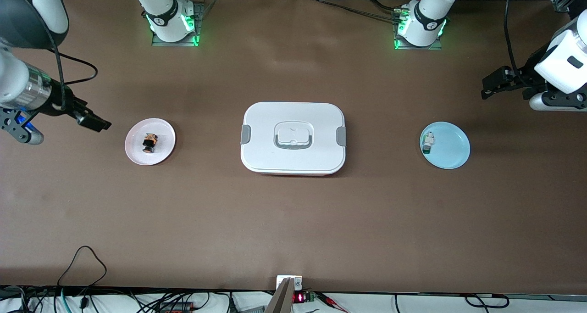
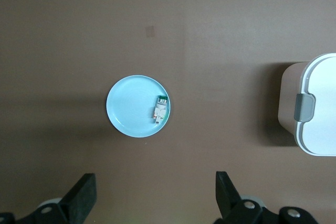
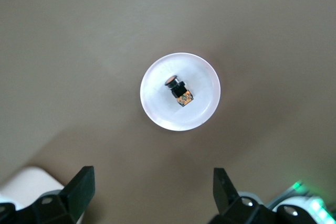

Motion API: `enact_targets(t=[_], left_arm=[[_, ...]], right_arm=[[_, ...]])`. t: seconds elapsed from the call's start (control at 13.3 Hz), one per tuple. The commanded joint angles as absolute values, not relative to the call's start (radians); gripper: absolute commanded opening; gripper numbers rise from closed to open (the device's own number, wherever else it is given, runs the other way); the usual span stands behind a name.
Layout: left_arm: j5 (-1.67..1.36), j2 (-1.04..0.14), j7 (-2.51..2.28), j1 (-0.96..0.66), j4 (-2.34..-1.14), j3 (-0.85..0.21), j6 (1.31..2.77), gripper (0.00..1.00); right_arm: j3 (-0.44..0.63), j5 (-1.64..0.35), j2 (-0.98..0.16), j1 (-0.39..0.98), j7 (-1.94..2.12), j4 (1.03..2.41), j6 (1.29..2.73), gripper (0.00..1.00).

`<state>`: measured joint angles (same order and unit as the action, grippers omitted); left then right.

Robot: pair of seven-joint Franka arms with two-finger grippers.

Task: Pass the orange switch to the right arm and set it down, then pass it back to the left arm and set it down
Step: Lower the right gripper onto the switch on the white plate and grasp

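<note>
The orange switch [image 1: 149,143] [image 3: 179,91], a tiny black part with an orange end, lies on a small pale pink plate [image 1: 135,152] [image 3: 157,114] toward the right arm's end of the table. My right gripper [image 1: 94,120] [image 3: 152,173] hangs open and holds nothing, over bare table just outside that plate. The white box [image 1: 293,120] [image 2: 320,124] with grey clips stands shut at the table's middle. Over the table at the left arm's end, my left gripper [image 1: 493,86] [image 2: 155,178] is open with nothing in it.
A light blue plate [image 1: 451,154] [image 2: 128,108] lies toward the left arm's end with a small white-and-green part [image 1: 428,143] [image 2: 160,108] on it. Cables and electronics run along the table edge nearest the front camera.
</note>
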<state>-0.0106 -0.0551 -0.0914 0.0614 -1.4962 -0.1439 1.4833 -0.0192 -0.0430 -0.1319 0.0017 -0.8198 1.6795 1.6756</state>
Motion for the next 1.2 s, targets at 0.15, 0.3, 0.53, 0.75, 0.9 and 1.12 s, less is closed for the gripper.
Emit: enact_targets(t=[0.15, 0.3, 0.53, 0.75, 0.9, 1.12], left_arm=[[0.006, -0.044, -0.074, 0.067, -1.500, -0.155, 1.476, 1.00], [0.006, -0.044, -0.075, 0.069, -1.500, -0.153, 1.474, 1.00], [0.006, -0.044, -0.078, 0.066, -1.499, -0.158, 1.471, 1.00], [0.006, -0.044, -0.080, 0.066, -1.499, -0.156, 1.471, 1.00], [0.006, -0.044, -0.078, 0.067, -1.500, -0.155, 1.471, 1.00], [0.006, -0.044, -0.080, 0.067, -1.499, -0.155, 1.471, 1.00]], right_arm=[[-0.025, -0.020, -0.141, -0.021, -0.931, 1.749, 1.751, 1.00], [-0.025, -0.021, -0.143, -0.021, -0.937, 1.787, 1.750, 1.00], [-0.026, -0.034, -0.150, -0.028, -1.044, 1.886, 1.851, 1.00], [-0.029, -0.034, -0.210, -0.025, -1.213, 1.972, 1.988, 1.00], [-0.029, -0.034, -0.238, -0.026, -1.253, 2.028, 2.057, 1.00], [-0.029, -0.034, -0.264, -0.025, -1.348, 2.098, 2.193, 1.00]])
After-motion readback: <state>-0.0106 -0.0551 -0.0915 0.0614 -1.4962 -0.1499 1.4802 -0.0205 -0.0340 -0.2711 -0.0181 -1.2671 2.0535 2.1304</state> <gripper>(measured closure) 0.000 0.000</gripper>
